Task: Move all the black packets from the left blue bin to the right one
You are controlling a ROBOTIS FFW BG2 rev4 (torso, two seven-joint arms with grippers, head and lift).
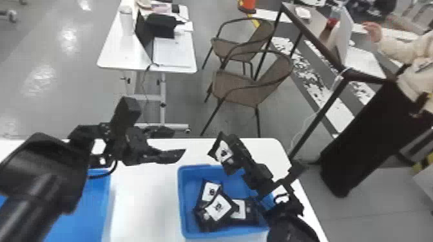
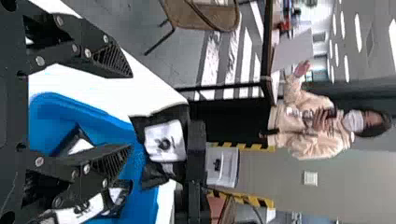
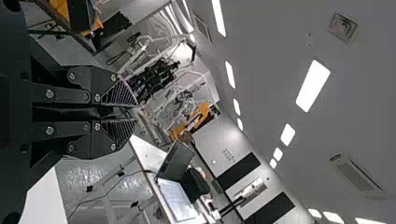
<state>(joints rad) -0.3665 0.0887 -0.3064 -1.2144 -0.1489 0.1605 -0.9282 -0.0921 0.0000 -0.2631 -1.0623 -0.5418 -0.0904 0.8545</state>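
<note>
One black, white-labelled packet [image 1: 223, 152] is clasped in my right pincer [image 3: 136, 112], on the side of its fingers toward my left arm, near the far rim of the right blue plastic bin [image 1: 181, 199]. Right is the arm for it — my left pincer [image 1: 179, 140] points its way, spread and empty, apart from it. I judge the drop lies back toward me; its long axis I can't tell.

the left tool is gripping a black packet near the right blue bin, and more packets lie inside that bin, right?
Not quite: the head view shows the right tool gripping the black packet near the right blue bin. More packets do lie inside that bin.
</note>
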